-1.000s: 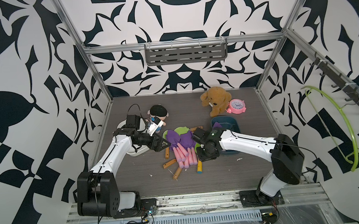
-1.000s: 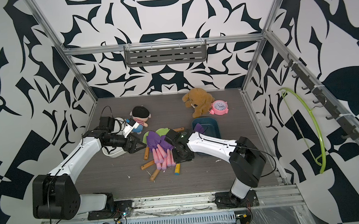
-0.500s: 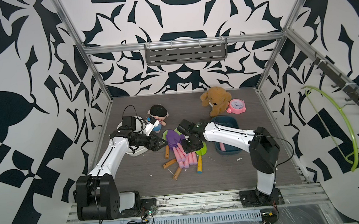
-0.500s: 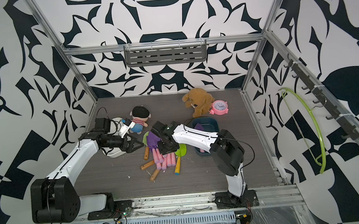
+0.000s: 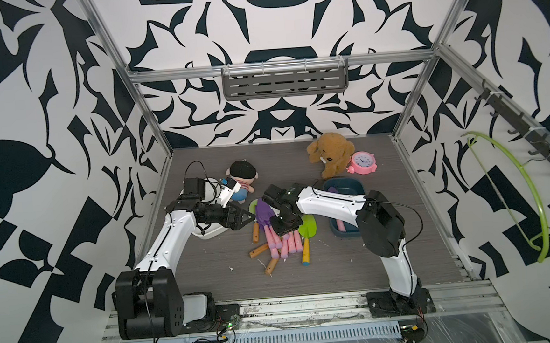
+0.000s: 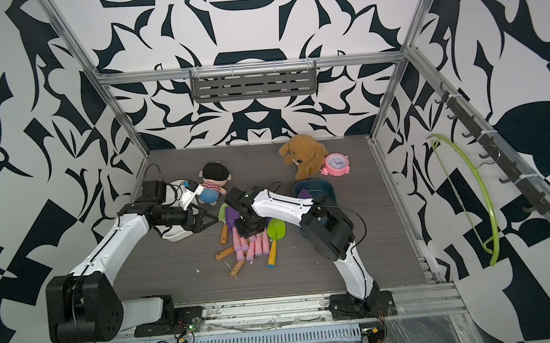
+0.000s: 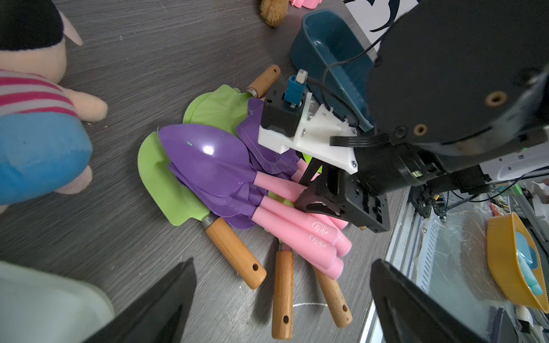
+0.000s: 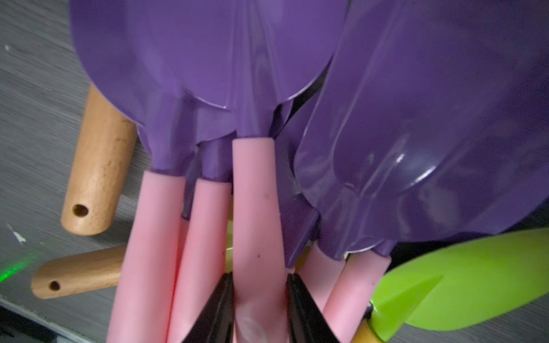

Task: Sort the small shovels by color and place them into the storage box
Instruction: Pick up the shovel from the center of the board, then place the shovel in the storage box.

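Right fingers point(image 8: 218, 314), beside the dark blue plastic box point(image 7: 326, 32) a second ago, now pinch a pink-handled purple shovel point(image 8: 255, 208); left fingers point(image 7: 160, 303) stay spread.

Glossy purple blades point(image 7: 208, 160), smooth pink handles point(image 7: 291, 225), matt wooden handles point(image 7: 234, 252)

A heap of small plastic shovels point(image 5: 285, 244), purple-bladed with pink handles and green-bladed with wooden handles, lies at the centre of the frame on the grey wood-grain tabletop point(image 5: 340, 273). Just right of the heap stands a dark blue plastic storage box point(image 5: 335, 233), with one pink-handled shovel point(image 5: 341, 224) lying in it. Left of the heap sits a white plastic tub point(image 5: 210, 234), and behind that lies a cloth doll in a striped shirt point(image 5: 241, 178). Behind the box, a brown plush dog point(image 5: 330, 152) sits just beside a round pink alarm clock point(image 5: 363, 163) on its right. The right gripper point(image 8: 260, 308) rests on the heap, one pink handle point(image 8: 255, 222) between its fingers.
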`<act>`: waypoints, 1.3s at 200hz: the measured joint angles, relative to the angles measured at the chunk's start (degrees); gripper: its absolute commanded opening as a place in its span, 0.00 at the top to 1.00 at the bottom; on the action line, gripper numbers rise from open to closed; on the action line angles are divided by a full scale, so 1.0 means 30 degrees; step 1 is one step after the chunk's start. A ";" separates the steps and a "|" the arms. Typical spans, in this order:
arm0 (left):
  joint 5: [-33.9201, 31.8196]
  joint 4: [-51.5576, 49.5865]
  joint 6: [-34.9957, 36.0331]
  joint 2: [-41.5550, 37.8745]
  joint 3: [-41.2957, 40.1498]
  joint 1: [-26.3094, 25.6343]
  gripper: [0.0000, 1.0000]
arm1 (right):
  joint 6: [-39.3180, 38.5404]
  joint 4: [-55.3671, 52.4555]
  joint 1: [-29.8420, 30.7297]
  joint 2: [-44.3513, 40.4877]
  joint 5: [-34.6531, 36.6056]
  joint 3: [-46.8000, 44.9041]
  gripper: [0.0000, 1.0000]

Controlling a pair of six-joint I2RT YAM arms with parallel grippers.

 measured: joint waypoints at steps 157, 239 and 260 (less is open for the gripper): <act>0.1734 0.1399 -0.1989 0.0619 0.0000 -0.0226 0.01 | -0.0255 -0.0073 -0.0962 -0.7242 0.3133 -0.3650 0.88; 0.1923 0.1661 -0.2390 0.1042 0.0000 -0.0903 0.00 | -0.1508 -0.4350 -0.8735 -1.0309 0.3453 -0.6768 0.89; 0.1931 0.1698 -0.2390 0.1042 0.0000 -0.0903 0.01 | -0.1858 -0.4881 -0.9602 -1.0098 0.3322 -0.7038 0.89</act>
